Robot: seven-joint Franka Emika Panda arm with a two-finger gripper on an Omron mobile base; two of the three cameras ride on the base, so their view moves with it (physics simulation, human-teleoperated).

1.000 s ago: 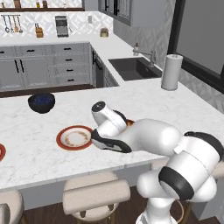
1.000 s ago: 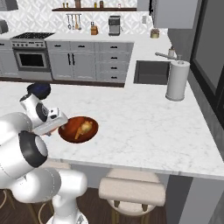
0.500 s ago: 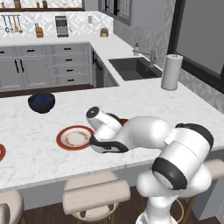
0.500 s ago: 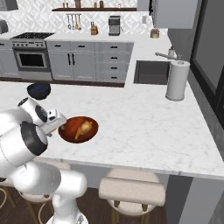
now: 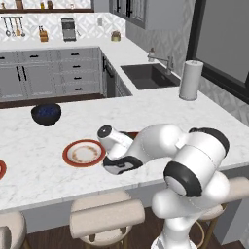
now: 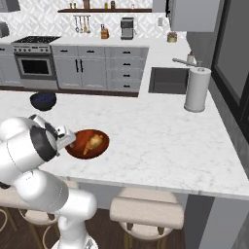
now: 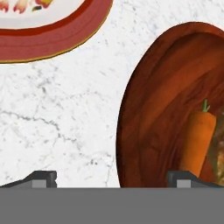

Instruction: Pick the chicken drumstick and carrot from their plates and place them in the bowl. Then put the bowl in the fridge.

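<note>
In the left base view I see my gripper [image 5: 116, 165] low over the marble counter [image 5: 204, 121], just beside the plate [image 5: 83, 153] with the red-orange rim; the arm hides the fingers, so I cannot tell their spread here. A sliver of the terracotta bowl [image 5: 133, 134] shows behind the wrist. The dark blue bowl [image 5: 46, 114] sits well apart, farther back, and a paper towel roll [image 5: 191, 80] stands near the sink [image 5: 148, 76].

In the right base view my hand sits at the left rim of the terracotta bowl [image 6: 78, 149]. The chicken drumstick [image 6: 96, 141] and the carrot [image 6: 87, 148] both lie inside the bowl, just to the right of the hand.

In the hand view my two finger tips [image 7: 43, 178] stand wide apart with nothing between them but bare marble and the bowl's rim, so I hold nothing. The terracotta bowl's [image 7: 144, 113] rim crosses just inside the right-hand tip, which sits over the bowl's inside. The carrot [image 7: 199, 138] lies in the bowl just above that tip, with a brown edge of the drumstick [image 7: 218, 157] beside it. The plate [image 7: 52, 33] lies well above the left-hand tip, apart from the bowl.
</note>
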